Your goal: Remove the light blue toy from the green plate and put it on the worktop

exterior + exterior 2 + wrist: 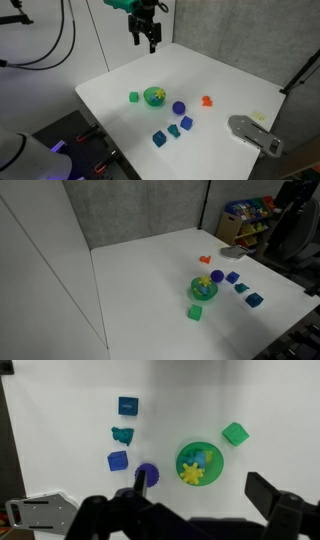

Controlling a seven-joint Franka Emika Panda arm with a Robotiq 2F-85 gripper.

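Note:
The green plate [182, 453] lies on the white worktop [60, 420]. The light blue toy [203, 456] sits in it beside a yellow star-shaped toy [192, 474]. The plate also shows in both exterior views [154, 97] [205, 290]. My gripper [205, 490] is open and empty, and its two dark fingers frame the plate from high above. In an exterior view the gripper [148, 42] hangs well above the far part of the worktop [210, 70], touching nothing.
A green cube [235, 433], a dark purple ball [150, 472], two darker blue cubes [128, 406] [118, 460] and a teal piece [123, 435] lie around the plate. An orange toy [207, 100] and a grey tool [255, 133] lie further off.

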